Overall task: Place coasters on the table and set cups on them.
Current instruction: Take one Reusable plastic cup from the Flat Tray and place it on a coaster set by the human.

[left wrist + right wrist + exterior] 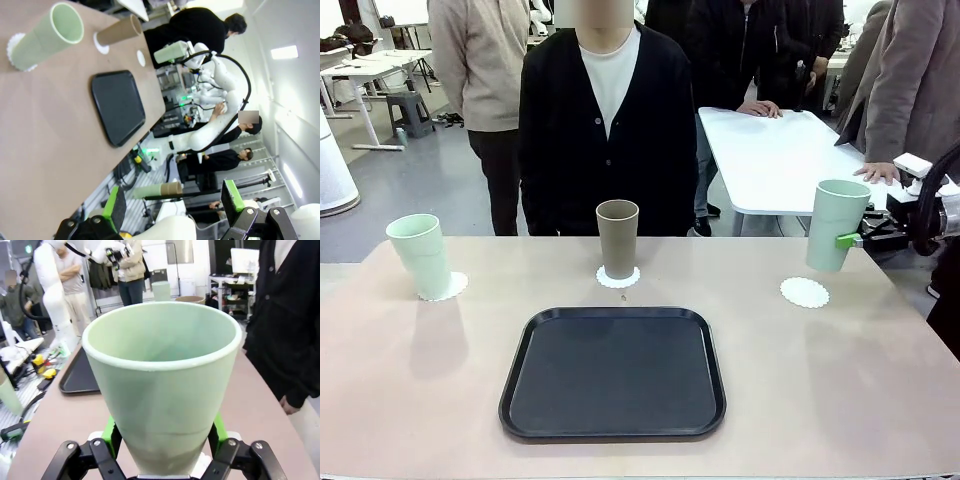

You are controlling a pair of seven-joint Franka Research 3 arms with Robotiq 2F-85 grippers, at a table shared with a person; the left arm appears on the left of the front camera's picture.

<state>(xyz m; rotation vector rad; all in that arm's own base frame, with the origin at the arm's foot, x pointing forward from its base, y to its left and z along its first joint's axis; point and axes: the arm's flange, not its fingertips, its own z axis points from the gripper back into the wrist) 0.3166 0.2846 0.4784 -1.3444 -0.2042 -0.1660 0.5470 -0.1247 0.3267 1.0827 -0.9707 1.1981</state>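
Three white scalloped coasters lie on the tan table (410, 400). A mint cup (420, 255) stands on the left coaster (448, 288), and the tan cup (617, 238) stands on the middle coaster (618, 278). The right coaster (804, 292) is bare. My right gripper (850, 240) is shut on the second mint cup (837, 225), held upright a little above the table, just behind and to the right of that coaster. In the right wrist view this cup (165, 385) sits between the green pads (112, 432). My left gripper (174, 202) is open and holds nothing, away from the table.
A black tray (613, 372) lies at the table's front centre, with nothing on it. A person in a black cardigan (605, 130) stands at the far edge behind the tan cup. A white table (775, 160) with other people at it stands behind on the right.
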